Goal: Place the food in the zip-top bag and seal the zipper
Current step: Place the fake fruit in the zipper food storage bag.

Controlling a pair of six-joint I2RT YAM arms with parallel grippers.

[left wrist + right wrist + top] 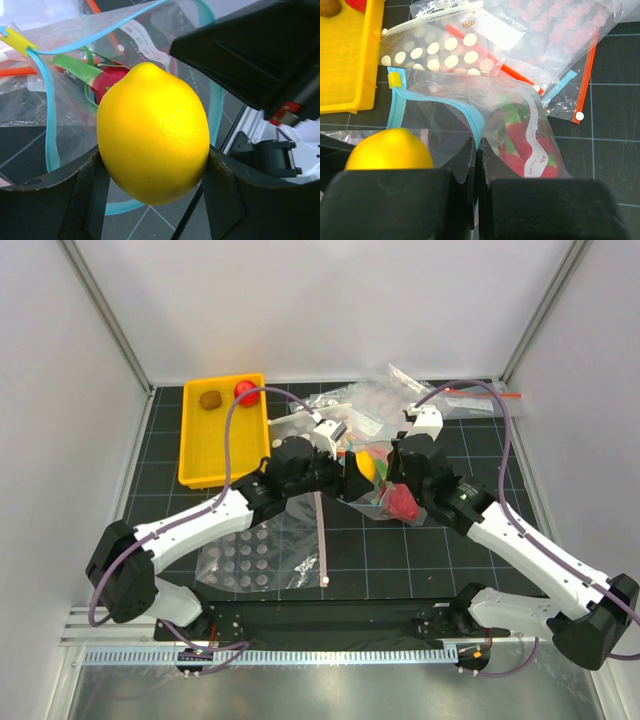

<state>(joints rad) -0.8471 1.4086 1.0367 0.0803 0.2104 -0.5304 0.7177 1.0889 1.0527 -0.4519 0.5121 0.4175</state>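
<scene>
Lemon [152, 132]: clamped across belly by left gripper [155, 182], jaws fairly wide around it.
Zip-top bag [445, 120]: mouth just ahead of left fingers; blue zipper [470, 112] lip pinched in closed right gripper [476, 165].
Pink-red fruit [515, 142]: inside bag, beyond right fingertips.
Kiwi [210, 399], red ball [245, 391]: in yellow tray [195, 455], well apart from both grippers.
Tip: push lemon forward past zipper lip before opening; hold right pinch high so mouth gapes.

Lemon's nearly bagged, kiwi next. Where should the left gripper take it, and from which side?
Probably from straight above, closing on the near and far sides of the kiwi. It lies in the tray, whose walls block a side approach, and the red ball sits close on its right.
</scene>
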